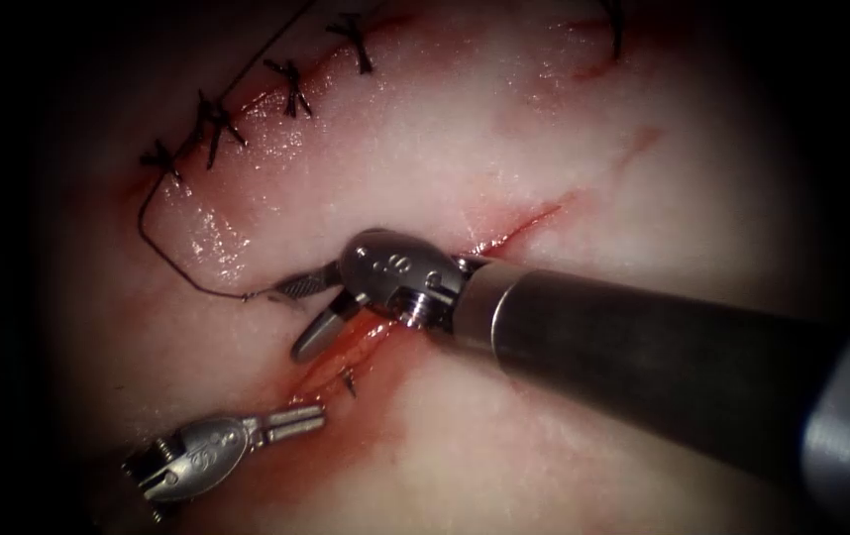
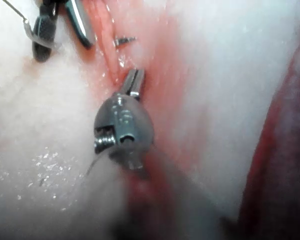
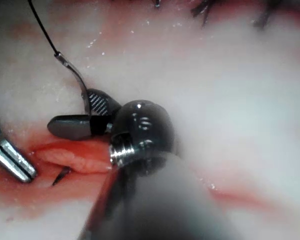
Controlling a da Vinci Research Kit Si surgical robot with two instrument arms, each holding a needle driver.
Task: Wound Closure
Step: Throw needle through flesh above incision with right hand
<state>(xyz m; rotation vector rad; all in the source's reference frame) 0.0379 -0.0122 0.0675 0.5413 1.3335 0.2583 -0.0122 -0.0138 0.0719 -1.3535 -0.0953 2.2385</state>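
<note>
The cut (image 1: 366, 337) runs diagonally through the tissue (image 1: 544, 129), with red fluid along it. The curved needle (image 1: 265, 292) is in the tissue. Its tail, with the black thread (image 1: 162, 248) attached, lies on the left side of the cut, and its tip (image 1: 349, 379) pokes out on the right side. My right tool (image 1: 291, 319) stands open, with the needle's rear part (image 3: 80, 85) between its jaws, ungripped. Just below the needle tip (image 2: 124, 40), my left tool (image 1: 318, 416) is shut on nothing.
Several finished black stitches (image 1: 291, 84) close a separate cut at the upper left, and the thread loops from there down to the needle. The right tool's shaft (image 1: 643, 347) crosses the lower right of the tissue. Another dark stitch (image 1: 615, 25) sits at the top.
</note>
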